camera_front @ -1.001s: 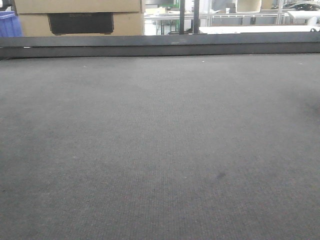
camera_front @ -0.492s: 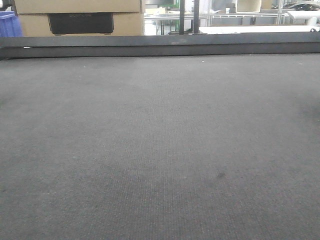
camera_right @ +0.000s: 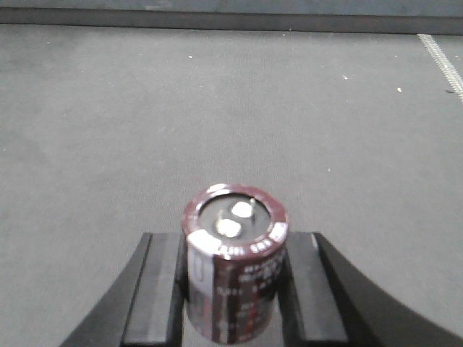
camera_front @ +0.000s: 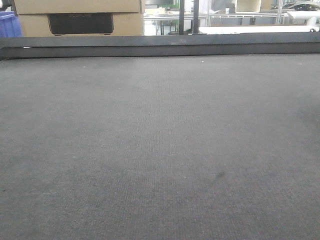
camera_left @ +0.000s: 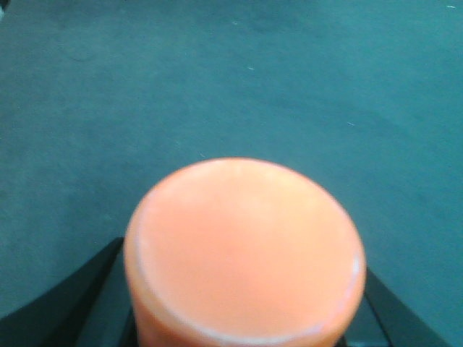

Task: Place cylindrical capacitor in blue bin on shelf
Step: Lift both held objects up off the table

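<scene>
Capacitor (camera_right: 235, 267) upright, clamped in right tool (camera_right: 233, 289); left tool (camera_left: 244, 303) grips orange cylinder (camera_left: 244, 246); blue bin (camera_front: 9, 25) contents hidden.

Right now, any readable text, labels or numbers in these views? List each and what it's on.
Nothing can be read as text.
Dark brown cylindrical capacitor held in the right gripper: pale print on its sleeve and top rim, too blurred to read.
Brown cardboard box in the background: faint marking on its dark panel, too small to read.
Orange smooth-topped cylinder between the left gripper fingers: no text showing.
</scene>
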